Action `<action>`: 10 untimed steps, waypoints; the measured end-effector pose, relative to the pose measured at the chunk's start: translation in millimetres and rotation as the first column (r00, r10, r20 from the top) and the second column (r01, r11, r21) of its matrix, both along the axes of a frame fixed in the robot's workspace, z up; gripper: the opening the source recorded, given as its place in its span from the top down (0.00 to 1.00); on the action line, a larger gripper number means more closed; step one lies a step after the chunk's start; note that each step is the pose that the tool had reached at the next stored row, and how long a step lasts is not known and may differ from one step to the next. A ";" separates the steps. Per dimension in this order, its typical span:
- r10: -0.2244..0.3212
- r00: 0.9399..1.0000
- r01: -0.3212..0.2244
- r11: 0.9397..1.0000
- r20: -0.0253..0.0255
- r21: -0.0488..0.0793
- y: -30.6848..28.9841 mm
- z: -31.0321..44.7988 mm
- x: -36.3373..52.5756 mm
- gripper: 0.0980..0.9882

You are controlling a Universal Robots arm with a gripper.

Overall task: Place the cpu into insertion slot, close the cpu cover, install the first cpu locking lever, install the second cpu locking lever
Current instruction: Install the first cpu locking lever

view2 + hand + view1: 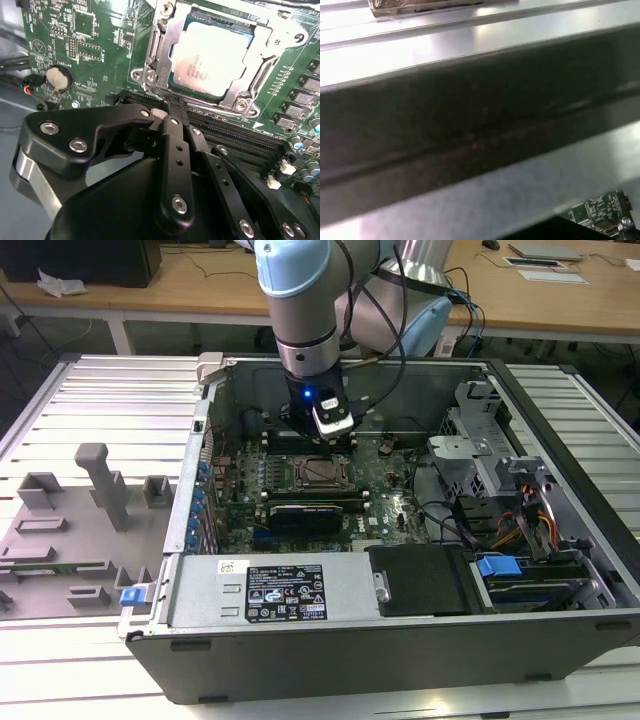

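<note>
Beside the covered cpu (212,55), the hand (167,112), fingers seemingly together, empty.

Silvery cpu (210,55), green motherboard (95,45)

one cpu (212,59), one cpu cover (160,60), one coin cell (59,79).

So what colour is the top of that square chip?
Pale silvery-grey metal: the cpu shows best in the second wrist view.
</note>
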State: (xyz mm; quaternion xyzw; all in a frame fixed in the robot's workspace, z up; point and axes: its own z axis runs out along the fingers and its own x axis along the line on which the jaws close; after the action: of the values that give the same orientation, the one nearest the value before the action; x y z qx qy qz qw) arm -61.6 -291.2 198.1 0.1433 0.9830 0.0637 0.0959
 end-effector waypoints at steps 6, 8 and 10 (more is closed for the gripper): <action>-0.009 1.000 0.009 1.000 0.000 0.000 0.0 2.0 0.1 0.99; -0.009 1.000 0.009 1.000 0.000 -0.001 -0.1 7.9 0.0 0.99; -0.009 1.000 0.009 1.000 0.000 -0.003 -0.1 13.2 0.0 0.99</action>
State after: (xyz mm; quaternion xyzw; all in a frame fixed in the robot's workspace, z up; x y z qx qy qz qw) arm -61.6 -291.2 211.3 0.1476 0.9824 0.0617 0.0962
